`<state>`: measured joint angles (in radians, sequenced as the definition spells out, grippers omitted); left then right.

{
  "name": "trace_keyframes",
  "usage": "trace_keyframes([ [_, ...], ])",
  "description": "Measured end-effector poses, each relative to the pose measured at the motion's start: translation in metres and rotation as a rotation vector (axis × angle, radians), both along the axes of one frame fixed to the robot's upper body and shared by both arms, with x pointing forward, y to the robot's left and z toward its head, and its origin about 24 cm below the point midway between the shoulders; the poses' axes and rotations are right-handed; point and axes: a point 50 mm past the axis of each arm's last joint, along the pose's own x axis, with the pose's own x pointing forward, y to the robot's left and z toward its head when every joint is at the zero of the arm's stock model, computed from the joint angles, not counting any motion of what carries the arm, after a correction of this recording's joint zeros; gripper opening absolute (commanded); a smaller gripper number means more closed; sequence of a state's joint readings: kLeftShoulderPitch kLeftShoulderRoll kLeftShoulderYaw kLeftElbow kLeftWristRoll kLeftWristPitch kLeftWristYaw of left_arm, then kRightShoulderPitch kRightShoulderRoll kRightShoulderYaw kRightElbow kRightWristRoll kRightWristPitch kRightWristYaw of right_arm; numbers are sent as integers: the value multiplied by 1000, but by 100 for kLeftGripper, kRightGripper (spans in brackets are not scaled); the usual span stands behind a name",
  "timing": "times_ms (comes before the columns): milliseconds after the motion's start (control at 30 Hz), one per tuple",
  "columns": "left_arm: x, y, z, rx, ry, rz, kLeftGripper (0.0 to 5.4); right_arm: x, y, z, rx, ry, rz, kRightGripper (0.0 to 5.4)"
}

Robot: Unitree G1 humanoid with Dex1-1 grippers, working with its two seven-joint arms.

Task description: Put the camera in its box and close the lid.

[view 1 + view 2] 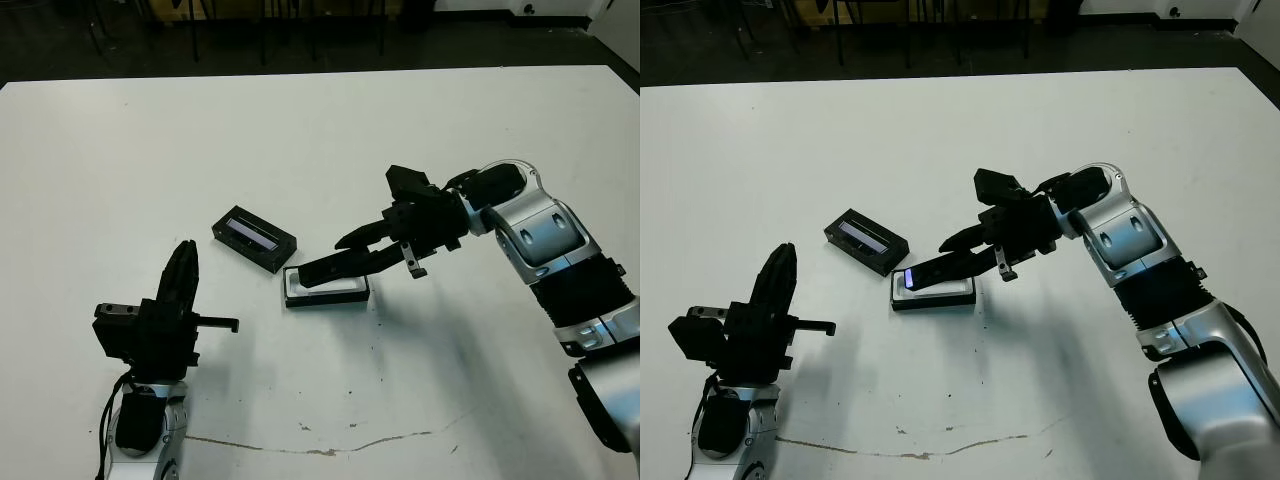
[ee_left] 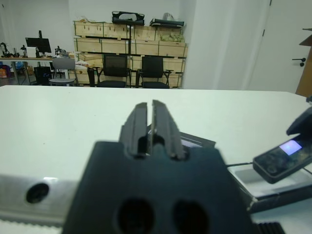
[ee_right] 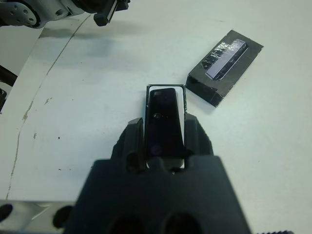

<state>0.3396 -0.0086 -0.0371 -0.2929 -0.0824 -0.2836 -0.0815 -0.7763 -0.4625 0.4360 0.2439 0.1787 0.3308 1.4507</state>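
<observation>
Two head views show one scene. On the white table [image 1: 420,120], the right gripper [image 1: 345,255] reaches in from the right with its fingers clamped on the camera [image 1: 940,270], a slim black bar held tilted just above the box [image 1: 325,292]; the camera's bluish-white patch faces the robot's left. The box, a black-rimmed tray with white lining, lies flat near the table's middle. Just beside it, toward the robot's left and farther from the robot, rests the lid [image 1: 254,239], a black shell with a glossy bluish-grey strip facing up. The left gripper [image 1: 182,275] stands well apart at the near left, fingers raised together and holding nothing.

Left wrist view: the left gripper's two fingers [image 2: 139,127] stand pressed together, with only a thin seam between them. Beyond them the camera hangs tilted over the box, its lit patch visible, and an edge of the lid shows behind the fingers.

Right wrist view: both black fingers [image 3: 134,141] grip the camera's long sides. The box's white lining shows beneath and around the camera's far end. The lid lies close beside the box, set at an angle to it.
</observation>
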Motion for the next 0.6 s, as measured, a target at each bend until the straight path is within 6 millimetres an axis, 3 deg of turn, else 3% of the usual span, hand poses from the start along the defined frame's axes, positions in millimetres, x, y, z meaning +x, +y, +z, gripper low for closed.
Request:
trace_keyframes([
  [600,0,0,-1,-5,5,0,0,-2,-1,-9,-25,11,-2,65],
])
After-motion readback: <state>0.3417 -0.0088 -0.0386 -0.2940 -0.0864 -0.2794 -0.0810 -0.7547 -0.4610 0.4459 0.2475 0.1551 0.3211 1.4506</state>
